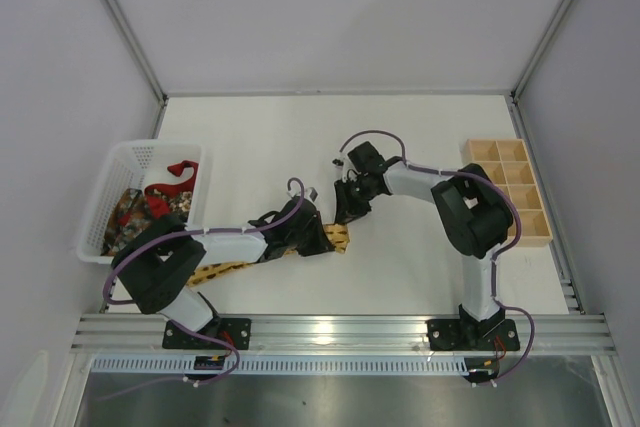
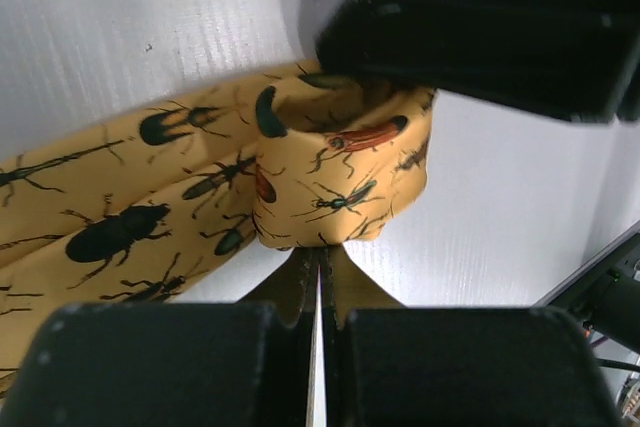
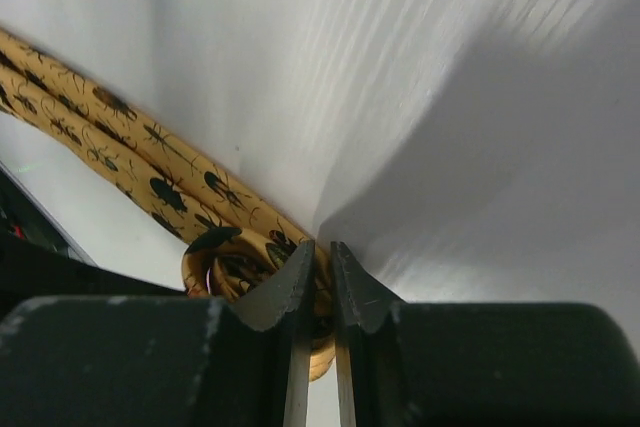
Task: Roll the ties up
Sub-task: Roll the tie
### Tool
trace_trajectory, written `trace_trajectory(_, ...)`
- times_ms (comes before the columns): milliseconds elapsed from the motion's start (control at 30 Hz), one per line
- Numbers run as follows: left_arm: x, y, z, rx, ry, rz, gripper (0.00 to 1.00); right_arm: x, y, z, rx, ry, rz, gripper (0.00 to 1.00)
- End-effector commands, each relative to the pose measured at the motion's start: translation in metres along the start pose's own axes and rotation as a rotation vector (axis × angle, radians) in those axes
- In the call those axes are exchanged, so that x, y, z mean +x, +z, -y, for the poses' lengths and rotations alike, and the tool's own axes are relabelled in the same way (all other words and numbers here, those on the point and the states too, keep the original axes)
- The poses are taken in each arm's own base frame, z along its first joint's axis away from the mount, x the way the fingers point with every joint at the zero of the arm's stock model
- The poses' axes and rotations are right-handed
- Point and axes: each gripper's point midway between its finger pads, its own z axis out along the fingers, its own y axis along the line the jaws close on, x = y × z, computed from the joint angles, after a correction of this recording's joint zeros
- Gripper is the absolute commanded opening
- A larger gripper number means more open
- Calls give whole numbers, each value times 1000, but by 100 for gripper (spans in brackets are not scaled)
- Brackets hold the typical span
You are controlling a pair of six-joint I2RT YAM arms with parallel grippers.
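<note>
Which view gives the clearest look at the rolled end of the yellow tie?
Left wrist: the yellow tie's rolled end sits mid-frame, folds and beetle print sharp. Right wrist shows the coil edge-on, partly behind the fingers. Top external shows it only as a small patch between the arms.

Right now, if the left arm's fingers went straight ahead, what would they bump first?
The rolled-up end of the yellow tie, right in front of the left fingers. They may already be touching it.
</note>
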Motion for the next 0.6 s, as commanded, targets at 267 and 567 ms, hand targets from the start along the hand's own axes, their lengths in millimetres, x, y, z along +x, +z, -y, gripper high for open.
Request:
trace_trajectory(267, -17, -7, 8, 15, 16, 62, 0, -33, -36, 6, 97, -9, 101, 18)
trace_trajectory(567, -10, -9, 17, 43, 24, 50, 0, -41, 1, 18, 117, -7, 58, 18)
